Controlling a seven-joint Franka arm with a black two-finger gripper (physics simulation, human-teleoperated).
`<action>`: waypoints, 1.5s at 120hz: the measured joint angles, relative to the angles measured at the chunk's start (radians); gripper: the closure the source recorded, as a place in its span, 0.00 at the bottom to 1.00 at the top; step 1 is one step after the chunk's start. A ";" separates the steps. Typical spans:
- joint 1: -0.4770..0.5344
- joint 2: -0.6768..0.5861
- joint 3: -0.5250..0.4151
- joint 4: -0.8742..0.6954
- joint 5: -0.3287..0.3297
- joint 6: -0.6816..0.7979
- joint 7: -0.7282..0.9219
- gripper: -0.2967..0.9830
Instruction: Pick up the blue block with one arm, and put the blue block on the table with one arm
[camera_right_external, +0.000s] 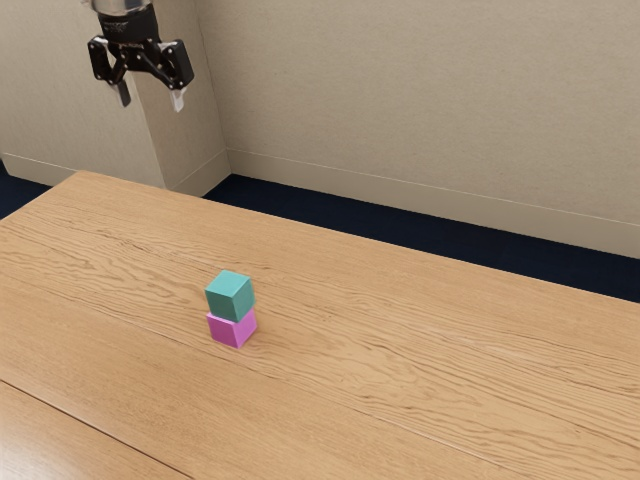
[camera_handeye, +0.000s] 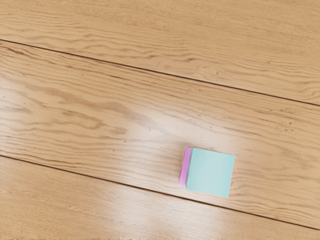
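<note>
Exterior view and wrist view both show the blue block (camera_right_external: 230, 297), a smooth, matte, teal-toned cube with flat faces and crisp edges. It is carried on top of the pink block (camera_right_external: 231, 328), which is similarly plain and flat-sided and is rested on the table (camera_right_external: 400, 400). The tabletop is made of light brown wood, marked by wavy grain and dark, straight plank seams; a pale sheen is spread over part of it in the wrist view. Behind it, a beige, finely textured wall (camera_right_external: 430, 110) is met by a dark blue floor (camera_right_external: 330, 215).

No long axis is given by the cube's shape. Its top is faced upward and level, and in the wrist view two of its edges are set nearly parallel to the seams.

The black gripper (camera_right_external: 151, 99) is held wide, its fingers parted with nothing gripped. The blue block is placed well below it, toward the exterior view's right, untouched and well apart.
</note>
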 joint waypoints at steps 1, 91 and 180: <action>0.000 0.000 0.000 0.000 0.000 0.000 -0.001 0.23; -0.003 -0.033 -0.120 0.237 -0.006 -0.047 0.014 0.23; 0.001 0.114 0.071 -0.561 -0.114 0.510 -0.017 0.23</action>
